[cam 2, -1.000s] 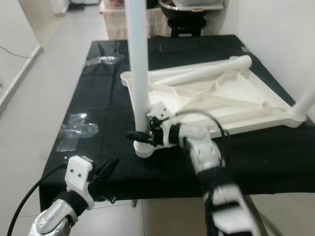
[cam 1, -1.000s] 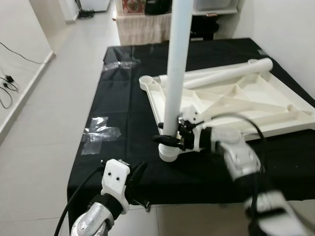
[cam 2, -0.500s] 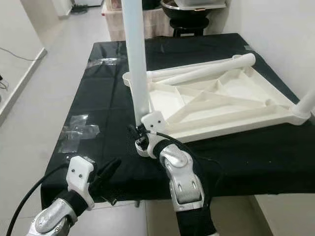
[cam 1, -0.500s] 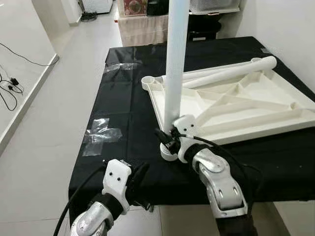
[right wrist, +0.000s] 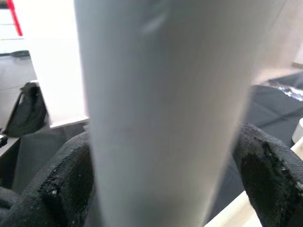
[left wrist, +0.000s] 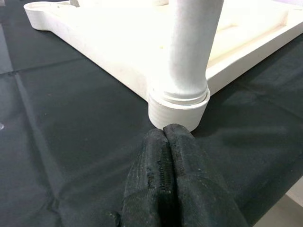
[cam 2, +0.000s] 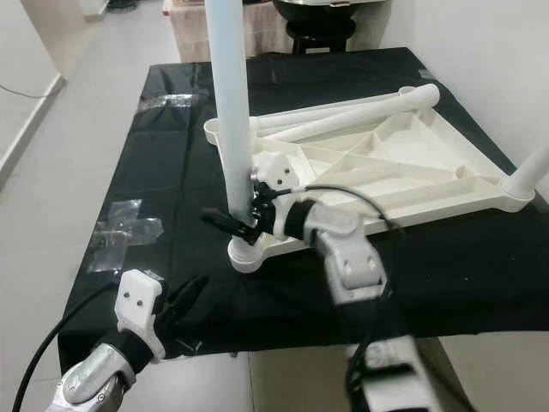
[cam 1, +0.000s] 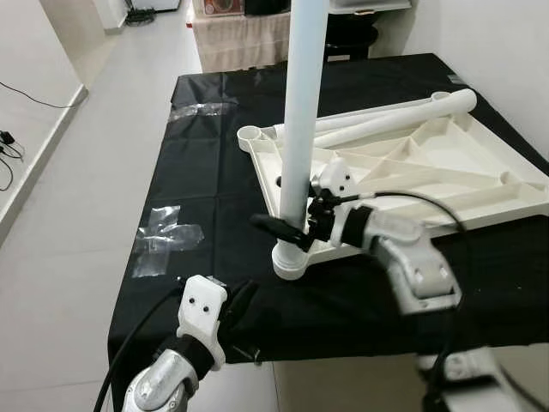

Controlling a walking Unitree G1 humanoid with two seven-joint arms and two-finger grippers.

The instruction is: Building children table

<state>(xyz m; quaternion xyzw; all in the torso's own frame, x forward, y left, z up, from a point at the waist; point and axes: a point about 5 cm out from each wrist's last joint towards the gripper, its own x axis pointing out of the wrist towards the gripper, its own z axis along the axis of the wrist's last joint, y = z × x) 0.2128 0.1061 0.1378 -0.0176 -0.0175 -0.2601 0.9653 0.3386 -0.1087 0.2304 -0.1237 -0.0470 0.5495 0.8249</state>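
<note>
White plastic table leg [cam 1: 302, 129], judged light, stiff and slick, stands in the near-left corner socket [cam 1: 290, 258]; right gripper [cam 1: 287, 228] is open around it, low, left gripper [left wrist: 173, 175] pressed together.

One upturned white tabletop [cam 1: 446, 172] lies on one black-covered table [cam 1: 197, 197]. Four white legs show: one upright [cam 1: 300, 129], two lying down [cam 1: 386, 120], one at the near-right corner [cam 2: 532, 176]. Two tape patches [cam 1: 167, 240] stick to the cloth.

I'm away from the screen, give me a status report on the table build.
Right pincer open around upright leg in tabletop corner socket. Left pincer shut, idle at table edge. Nothing in the way.
</note>
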